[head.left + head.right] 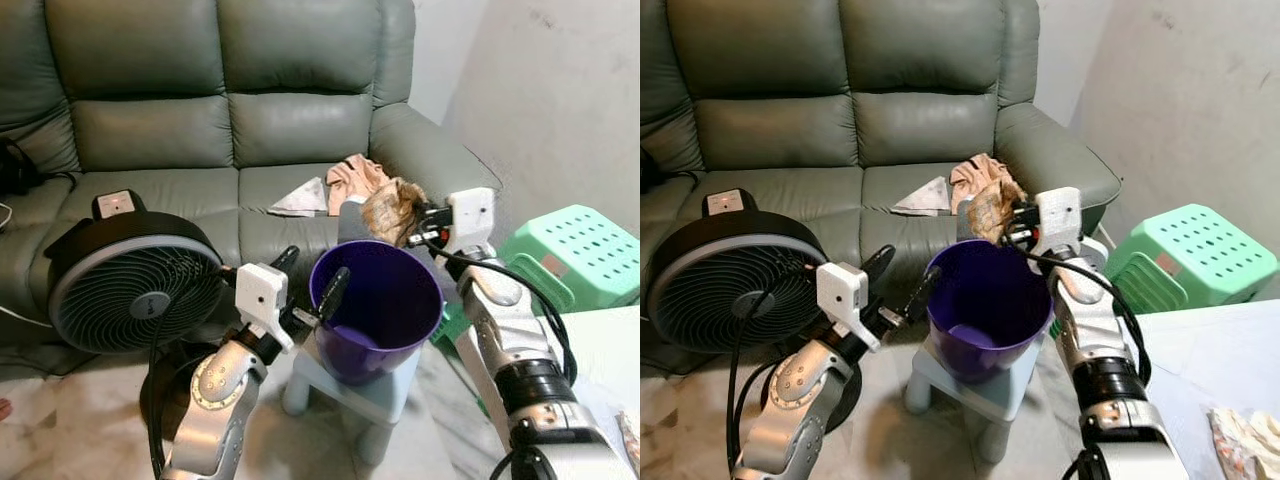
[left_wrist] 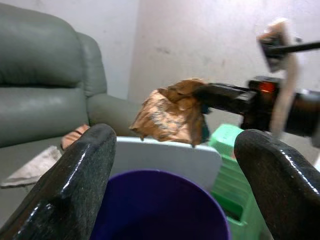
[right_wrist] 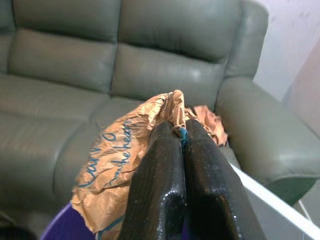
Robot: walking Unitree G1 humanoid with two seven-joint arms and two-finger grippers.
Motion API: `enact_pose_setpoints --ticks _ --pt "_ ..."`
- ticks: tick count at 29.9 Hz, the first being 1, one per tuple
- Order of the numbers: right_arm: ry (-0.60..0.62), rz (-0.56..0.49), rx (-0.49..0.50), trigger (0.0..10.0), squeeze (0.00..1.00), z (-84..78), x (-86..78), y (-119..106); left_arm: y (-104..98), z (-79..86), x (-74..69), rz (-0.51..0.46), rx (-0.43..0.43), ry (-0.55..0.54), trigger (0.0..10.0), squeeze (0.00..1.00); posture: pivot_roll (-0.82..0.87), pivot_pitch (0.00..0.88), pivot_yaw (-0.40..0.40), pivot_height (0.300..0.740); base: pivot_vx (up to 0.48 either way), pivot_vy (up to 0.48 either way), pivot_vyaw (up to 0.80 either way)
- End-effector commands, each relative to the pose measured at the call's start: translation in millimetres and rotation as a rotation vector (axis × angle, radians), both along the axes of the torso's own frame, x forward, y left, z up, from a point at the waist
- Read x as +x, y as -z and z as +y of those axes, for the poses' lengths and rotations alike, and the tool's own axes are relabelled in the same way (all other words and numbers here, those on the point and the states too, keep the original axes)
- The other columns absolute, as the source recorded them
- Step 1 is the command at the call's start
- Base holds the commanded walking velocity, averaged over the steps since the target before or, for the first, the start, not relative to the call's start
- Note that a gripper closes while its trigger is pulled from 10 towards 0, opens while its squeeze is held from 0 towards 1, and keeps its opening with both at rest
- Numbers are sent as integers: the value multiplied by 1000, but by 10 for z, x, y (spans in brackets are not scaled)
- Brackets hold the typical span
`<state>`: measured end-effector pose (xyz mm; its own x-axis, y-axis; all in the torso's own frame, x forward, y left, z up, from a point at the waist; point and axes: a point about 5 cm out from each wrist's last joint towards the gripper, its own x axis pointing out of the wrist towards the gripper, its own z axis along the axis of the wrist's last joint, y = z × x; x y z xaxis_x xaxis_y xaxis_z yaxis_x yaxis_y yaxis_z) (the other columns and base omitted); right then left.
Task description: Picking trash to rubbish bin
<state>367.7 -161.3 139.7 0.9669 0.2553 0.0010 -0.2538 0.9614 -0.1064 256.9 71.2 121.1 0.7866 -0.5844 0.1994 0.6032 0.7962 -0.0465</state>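
A grey-green sofa (image 1: pixel 200 110) fills the back, a black fan (image 1: pixel 135 280) at nine o'clock. The purple bin (image 1: pixel 385 305) stands centre on a pale stool (image 1: pixel 365 400). At its one o'clock rim the right gripper (image 1: pixel 412 228) is clenched on crumpled brown paper trash (image 1: pixel 385 210). The left gripper (image 1: pixel 312 280), fingers spread, sits at the bin's nine o'clock rim.

A black fan (image 1: pixel 135 285) stands before the grey-green sofa (image 1: pixel 220 120), green stool (image 1: pixel 580 250) beside.
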Motion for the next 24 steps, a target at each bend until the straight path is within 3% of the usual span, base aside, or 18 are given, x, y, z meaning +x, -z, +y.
enact_pose_setpoints --ticks 1,14,20,21,24 --pt "19 17 -14 10000 0 -9 43 16 -27 -75 -74 -42 50 50 10000 0 85 105 -98 715 0 0 0" --pt "73 135 -79 10000 0 -92 112 191 -6 -110 -268 -25 53 70 10000 0 97 141 -107 715 0 0 0" --pt "71 157 -45 10000 0 -110 115 217 -4 -119 -306 -20 57 66 10000 0 107 148 -116 715 0 0 0" --pt "74 156 -38 10000 1000 -112 116 218 -6 -117 -313 -20 59 66 10000 0 109 148 -116 715 0 0 0" --pt "72 148 -22 10000 1000 -98 115 221 -13 -91 -302 -21 63 60 10000 0 111 147 -117 715 0 0 0"
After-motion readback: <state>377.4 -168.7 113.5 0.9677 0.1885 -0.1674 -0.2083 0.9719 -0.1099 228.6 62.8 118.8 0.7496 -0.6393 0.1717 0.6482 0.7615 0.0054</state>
